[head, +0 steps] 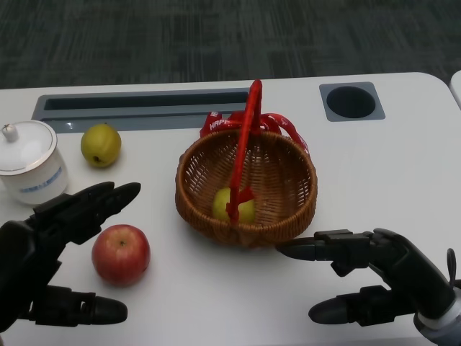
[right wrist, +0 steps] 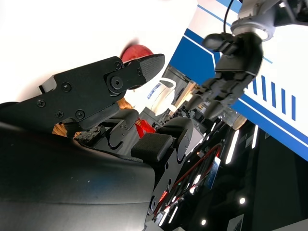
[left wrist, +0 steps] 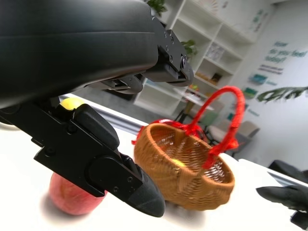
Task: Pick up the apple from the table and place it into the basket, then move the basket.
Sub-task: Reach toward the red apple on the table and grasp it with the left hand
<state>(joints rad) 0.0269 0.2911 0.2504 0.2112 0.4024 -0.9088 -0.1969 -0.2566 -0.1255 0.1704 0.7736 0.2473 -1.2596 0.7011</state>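
Reaching for the apple point(head: 120, 253), the left hand point(head: 50, 249) sits with fingers spread around it, one group just above and another below, not yet touching. The apple rests on the tabletop point(head: 374, 166), near the basket point(head: 288, 209), which already holds a yellow-green fruit point(head: 223, 204). The right hand point(head: 378, 281) waits open beside the basket rim. Next, the left hand should probably close on the apple, then lift.

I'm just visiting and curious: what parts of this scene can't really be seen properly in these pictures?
- Yellow fruit inside the basket: head view, partly behind the red handle.
- Red apple: left wrist view, mostly behind the left hand.
- White cup: head view, cut by the edge; its blue print is too small to read.
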